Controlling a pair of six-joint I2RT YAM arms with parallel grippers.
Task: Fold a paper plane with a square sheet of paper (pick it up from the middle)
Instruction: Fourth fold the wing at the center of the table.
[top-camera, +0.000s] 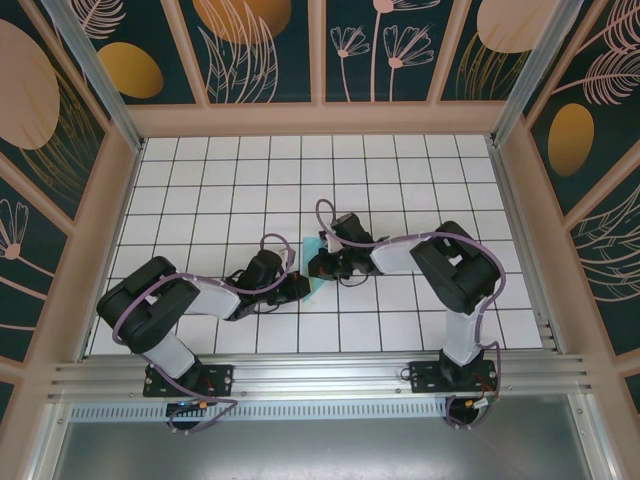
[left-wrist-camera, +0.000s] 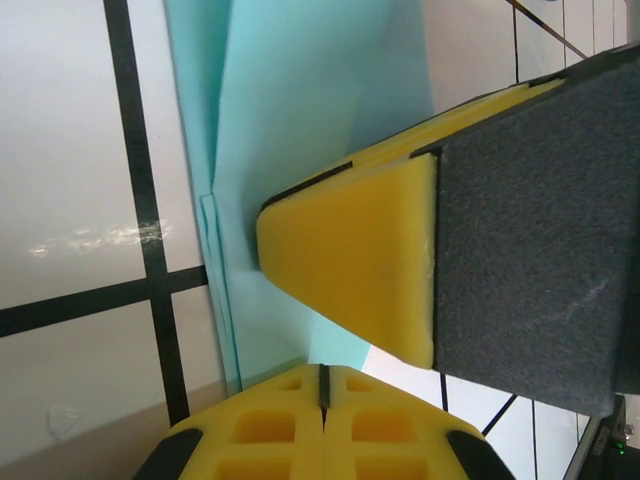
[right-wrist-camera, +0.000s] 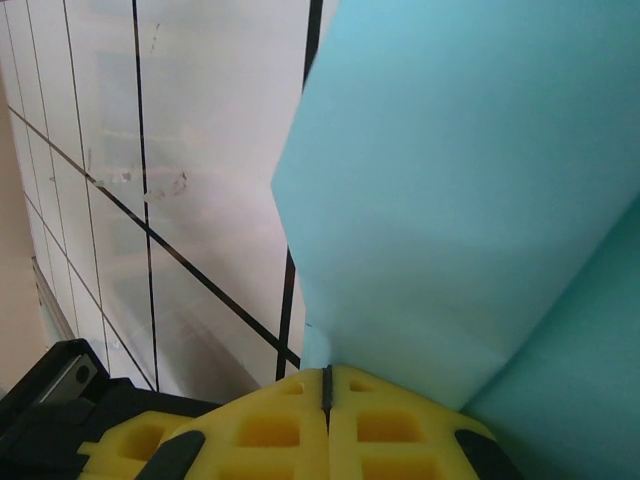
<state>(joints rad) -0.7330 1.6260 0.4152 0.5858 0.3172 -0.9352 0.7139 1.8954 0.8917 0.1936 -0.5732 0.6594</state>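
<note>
The square sheet of paper (top-camera: 311, 249) lies folded into a narrow turquoise strip on the white tiles between my two arms. In the left wrist view the sheet (left-wrist-camera: 300, 100) shows a long crease and layered edges on its left side. My left gripper (top-camera: 299, 287) is shut, and its yellow tips (left-wrist-camera: 324, 378) sit at the near end of the strip. My right gripper (top-camera: 318, 266) is shut too, its tips (right-wrist-camera: 326, 375) against the paper (right-wrist-camera: 450, 200). Its yellow fingers (left-wrist-camera: 350, 260) press on the strip from the right. I cannot tell whether paper is pinched between them.
The white tiled floor (top-camera: 220, 190) has black grid lines and is walled in by patterned panels (top-camera: 250, 50). A metal rail (top-camera: 320, 375) runs along the near edge by both arm bases. The two arms nearly touch in the middle.
</note>
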